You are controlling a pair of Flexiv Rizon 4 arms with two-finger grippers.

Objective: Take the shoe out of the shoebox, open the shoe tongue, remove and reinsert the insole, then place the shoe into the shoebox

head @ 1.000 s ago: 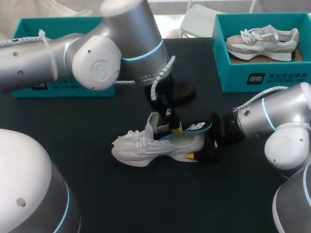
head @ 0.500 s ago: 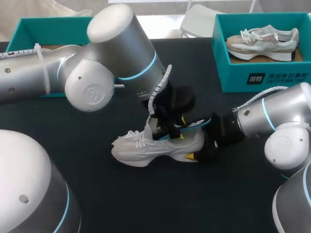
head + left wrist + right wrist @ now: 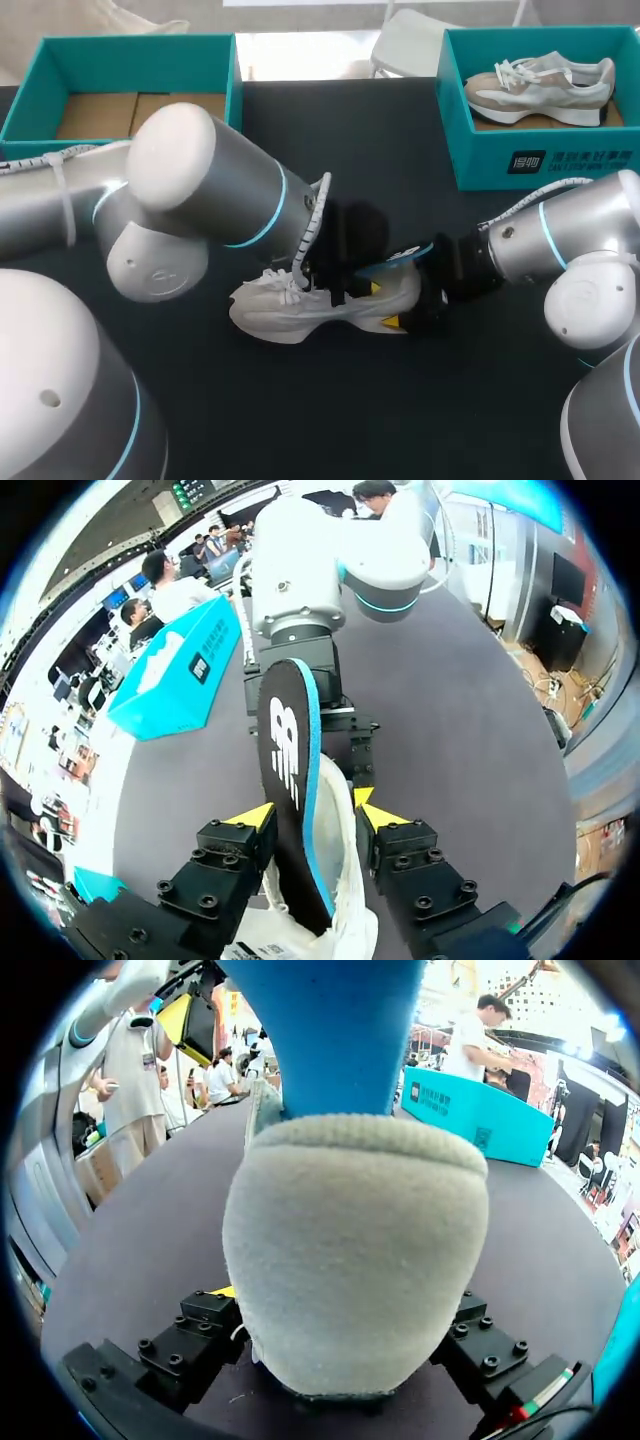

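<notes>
shoe: white lace-up shoe (image 3: 300, 305) rests on its sole on the black table (image 3: 300, 420), toe toward my left.
insole: black insole with a blue edge (image 3: 400, 262) sticks out at the heel end, tilted up.
my left gripper (image 3: 352, 288): down at the shoe's opening, beside the insole.
my right gripper (image 3: 415, 292): clamped on the heel.
boxes: open teal cardboard shoebox (image 3: 130, 50) far left; second teal shoebox (image 3: 580, 160) far right, holding a beige and white sneaker (image 3: 540, 85).

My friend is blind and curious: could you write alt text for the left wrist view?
A black insole with a blue edge stands upright at the left gripper, its lower end inside a white shoe. Beyond, the right gripper grips the shoe's heel.
</notes>
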